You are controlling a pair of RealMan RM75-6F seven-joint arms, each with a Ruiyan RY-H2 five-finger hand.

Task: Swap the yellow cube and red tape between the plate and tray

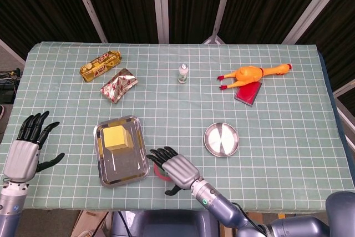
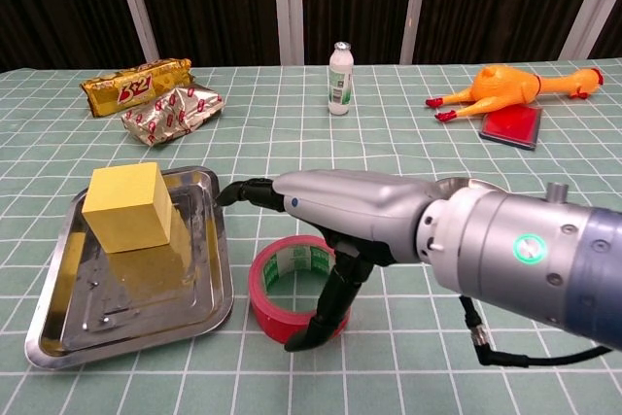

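Red tape (image 2: 292, 284) flat ring, green-white label inside.

Yellow cube (image 2: 127, 207) in tray (image 2: 199, 304); red tape (image 2: 295, 290) flat on cloth; plate (image 1: 222, 139) bare.

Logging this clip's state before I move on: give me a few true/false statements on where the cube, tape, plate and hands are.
1. The cube sits in the tray. True.
2. The tape lies on the plate. False: it lies on the cloth between tray and plate.
3. The right hand is over the tape. True.
4. The left hand holds the cube. False: it is apart from the tray, fingers spread, holding nothing.
5. The plate holds nothing. True.
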